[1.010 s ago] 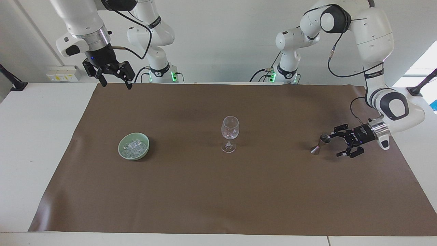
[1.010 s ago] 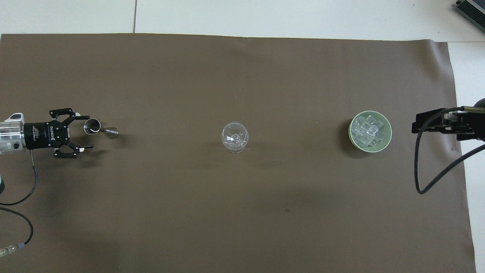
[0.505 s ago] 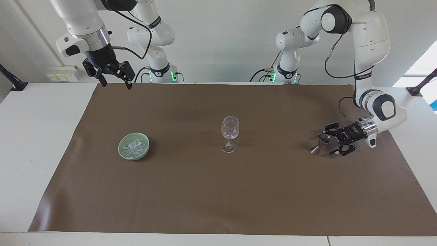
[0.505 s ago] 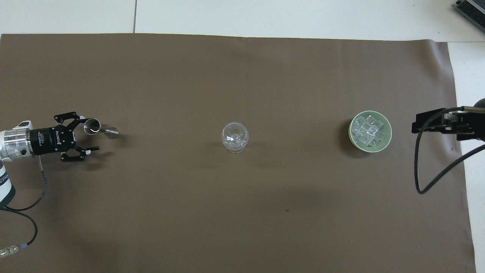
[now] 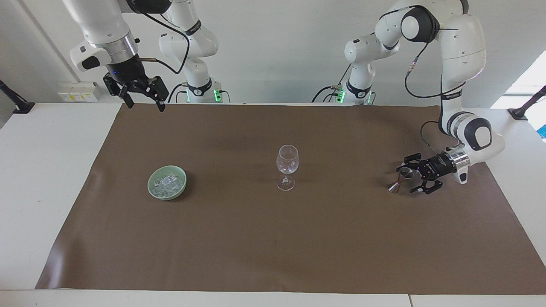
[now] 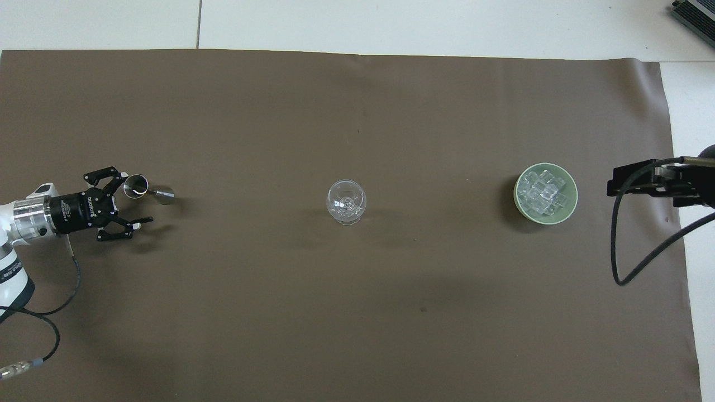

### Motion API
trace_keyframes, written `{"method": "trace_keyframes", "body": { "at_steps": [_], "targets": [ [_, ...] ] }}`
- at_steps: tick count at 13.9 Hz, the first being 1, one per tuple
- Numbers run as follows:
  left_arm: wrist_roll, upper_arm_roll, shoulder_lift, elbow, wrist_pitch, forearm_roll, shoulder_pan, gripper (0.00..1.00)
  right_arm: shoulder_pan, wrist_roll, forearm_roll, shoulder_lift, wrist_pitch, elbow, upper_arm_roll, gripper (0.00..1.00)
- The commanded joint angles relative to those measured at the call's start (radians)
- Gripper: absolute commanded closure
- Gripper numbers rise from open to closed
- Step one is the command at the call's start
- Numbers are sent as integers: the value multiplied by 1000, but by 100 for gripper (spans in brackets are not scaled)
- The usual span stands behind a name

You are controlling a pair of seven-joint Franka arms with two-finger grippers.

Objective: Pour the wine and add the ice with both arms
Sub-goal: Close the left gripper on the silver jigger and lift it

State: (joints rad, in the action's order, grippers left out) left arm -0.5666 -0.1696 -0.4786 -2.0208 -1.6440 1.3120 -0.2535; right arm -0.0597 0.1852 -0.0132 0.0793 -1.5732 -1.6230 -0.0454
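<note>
The left arm [image 5: 463,64] rises from its base, folds over at a high elbow and drops to a wrist set nearly level above the brown mat [image 5: 273,238]. Its left end effector [image 5: 414,174] lies low over the mat at the left arm's end of the counter [image 5: 38,170], pointing along the mat toward the wine glass [image 5: 287,167]. Its fingers stand wide open. The metal jigger [image 5: 400,180] stands upright on the mat at the open mouth of the fingers: one finger [image 6: 118,177] sits just beside the jigger's cup, the other lies clear of it. Whether that finger touches the cup cannot be told. Nothing is gripped.

The right arm [image 5: 102,25] waits, its forearm hanging almost vertical with the wrist turned down. The right end effector [image 5: 143,100] is held high over the mat's edge at the right arm's end, fingers open and empty. In the overhead view only its black body [image 6: 648,181] shows, at 3 o'clock of the green bowl [image 6: 571,209].

The ice [image 5: 167,182] is heaped in the green bowl, which rests on the mat toward the right arm's end. In the overhead view the bowl lies at 3 o'clock of the wine glass and the jigger at 9 o'clock, all three in one row. The wine glass stands upright at mid-mat, well apart from both.
</note>
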Motion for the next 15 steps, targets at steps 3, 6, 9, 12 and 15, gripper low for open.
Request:
{"method": "trace_keyframes", "body": {
  "at_steps": [3,6,9,12,15],
  "targets": [
    [34,5,0,-25,26,47,-7,0,5,-20,-2,22,2,-23,4,0],
    [34,7,0,-39,26,78,-4,0,5,-20,-1,22,2,-23,4,0],
    [42,7,-2,-53,23,99,8,0,5,-20,-1,22,2,-23,4,0],
    [62,7,0,-67,23,115,14,0,5,-20,-1,22,2,-23,4,0],
    [80,7,0,-72,23,127,23,2,5,-20,-1,22,2,-21,4,0]
  ]
}}
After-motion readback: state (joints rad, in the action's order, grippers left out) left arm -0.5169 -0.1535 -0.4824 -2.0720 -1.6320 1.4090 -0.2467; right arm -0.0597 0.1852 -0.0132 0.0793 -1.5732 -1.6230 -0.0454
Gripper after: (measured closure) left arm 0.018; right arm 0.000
